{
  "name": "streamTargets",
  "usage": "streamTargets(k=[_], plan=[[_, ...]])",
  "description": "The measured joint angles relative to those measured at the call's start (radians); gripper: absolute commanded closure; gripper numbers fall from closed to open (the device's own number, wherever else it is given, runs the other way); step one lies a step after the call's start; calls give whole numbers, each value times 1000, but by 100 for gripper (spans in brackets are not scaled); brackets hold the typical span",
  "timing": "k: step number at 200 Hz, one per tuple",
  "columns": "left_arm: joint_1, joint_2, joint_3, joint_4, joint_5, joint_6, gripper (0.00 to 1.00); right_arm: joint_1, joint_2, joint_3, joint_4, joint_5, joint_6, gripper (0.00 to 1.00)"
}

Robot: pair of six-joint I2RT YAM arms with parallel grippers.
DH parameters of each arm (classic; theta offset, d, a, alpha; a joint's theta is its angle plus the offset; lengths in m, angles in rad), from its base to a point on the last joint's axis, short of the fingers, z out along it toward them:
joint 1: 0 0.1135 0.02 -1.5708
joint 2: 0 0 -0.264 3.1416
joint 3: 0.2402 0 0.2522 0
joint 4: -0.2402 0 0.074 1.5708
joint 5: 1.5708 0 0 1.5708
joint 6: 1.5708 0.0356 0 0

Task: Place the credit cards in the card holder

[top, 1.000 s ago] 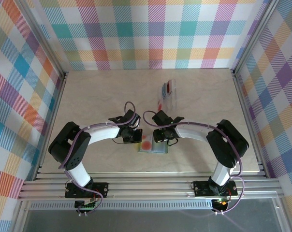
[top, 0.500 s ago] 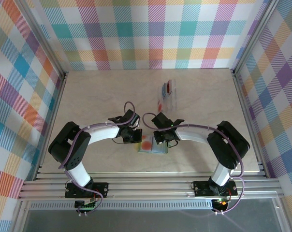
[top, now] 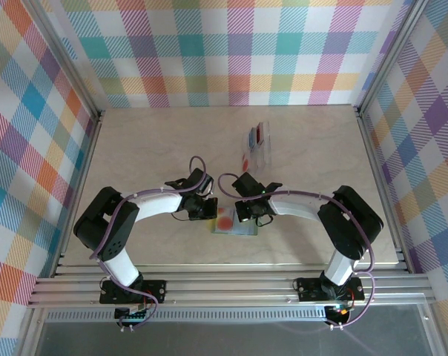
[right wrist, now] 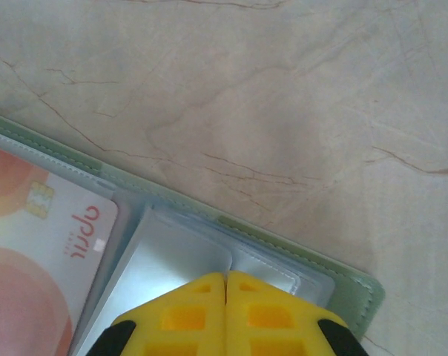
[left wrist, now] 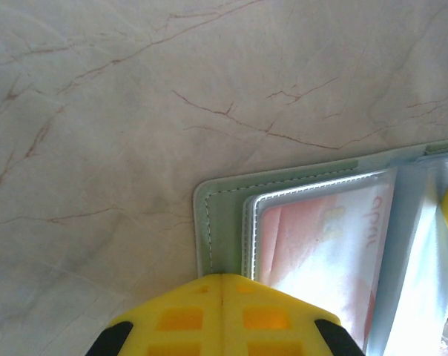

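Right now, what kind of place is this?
Likely a robot test booth: plaid walls on a metal frame, a marble-look table, left arm and right arm bolted at its edge.

Probably a robotics lab test cell: a marble-look table (top: pixel 150 148) walled by plaid cloth panels (top: pixel 231 52) on aluminium rails (top: pixel 231 285), with the left arm (top: pixel 153 199) and right arm (top: pixel 298 202) bolted at its near edge.

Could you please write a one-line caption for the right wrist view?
Shut right gripper poised over the open card holder, pale card inside.
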Motion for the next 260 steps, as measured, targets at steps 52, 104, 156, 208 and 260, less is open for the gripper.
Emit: streamTargets(k=[52, 104, 156, 208, 260], plan=[[3, -3, -10, 16, 10, 0, 100, 20, -26, 69, -87, 62, -2, 100], [10, -3, -16, 27, 30, -2, 100, 24, -28, 101, -72, -41, -5, 93], [14, 3, -33, 90, 72, -9, 100, 24, 14, 182, -18, -198, -1, 82], [36, -2, -60, 129, 114, -44, 100, 11, 55, 214, -17, -229, 8, 69], [38, -2, -63, 135, 118, -49, 100, 18, 61, 214, -43, -165, 15, 57]])
